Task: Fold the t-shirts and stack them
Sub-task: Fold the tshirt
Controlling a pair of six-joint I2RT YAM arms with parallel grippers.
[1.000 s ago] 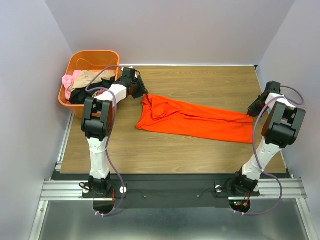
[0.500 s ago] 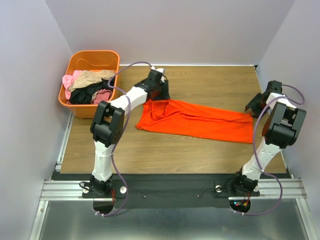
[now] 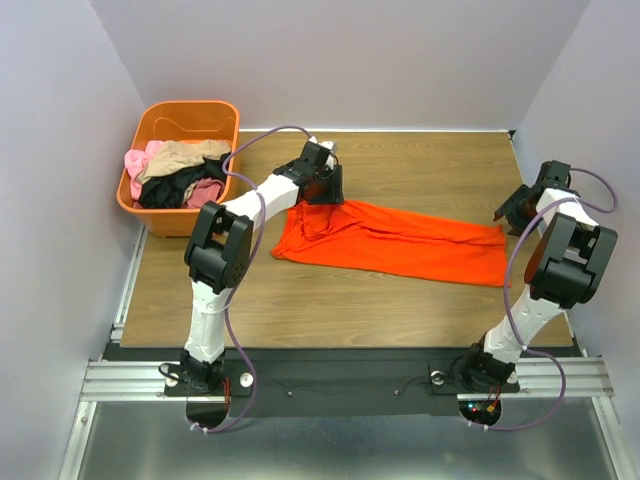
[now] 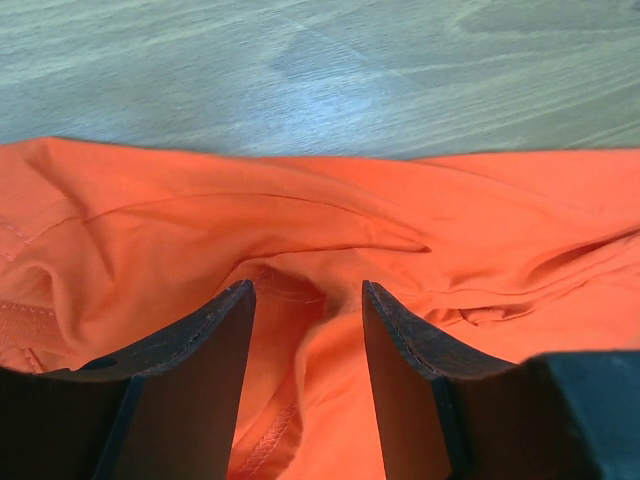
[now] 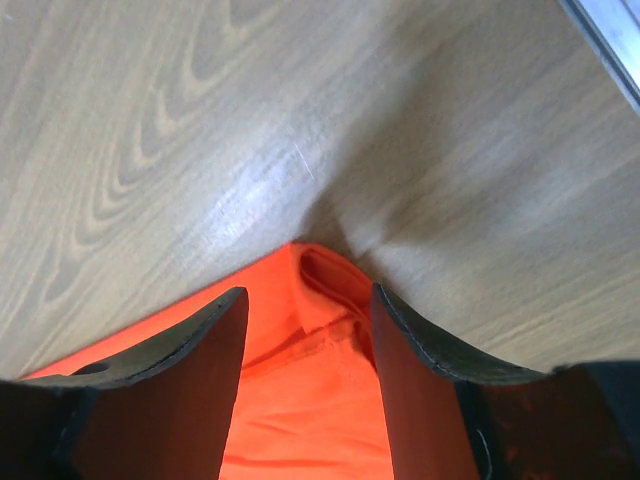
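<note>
A bright orange-red t-shirt (image 3: 400,245) lies stretched in a long band across the wooden table (image 3: 420,165). My left gripper (image 3: 328,196) stands open over its bunched far-left end. In the left wrist view a loose fold of the orange-red t-shirt (image 4: 330,230) rises between the parted jaws of the left gripper (image 4: 305,292). My right gripper (image 3: 508,215) is open at the shirt's right end. In the right wrist view the corner of the shirt (image 5: 320,330) lies under the right gripper (image 5: 306,296), unpinched. Pink (image 3: 135,160), tan (image 3: 182,155) and black (image 3: 165,192) t-shirts fill a tub.
The orange plastic tub (image 3: 190,108) stands at the table's far left corner, just left of the left arm. Grey walls close in the back and both sides. A metal rail (image 5: 610,40) runs along the table's right edge, close to the right gripper.
The left arm swung right from beside the tub to above the shirt's far-left end. The right gripper opened and let go of the shirt's right end, which now stands up in a small fold.
</note>
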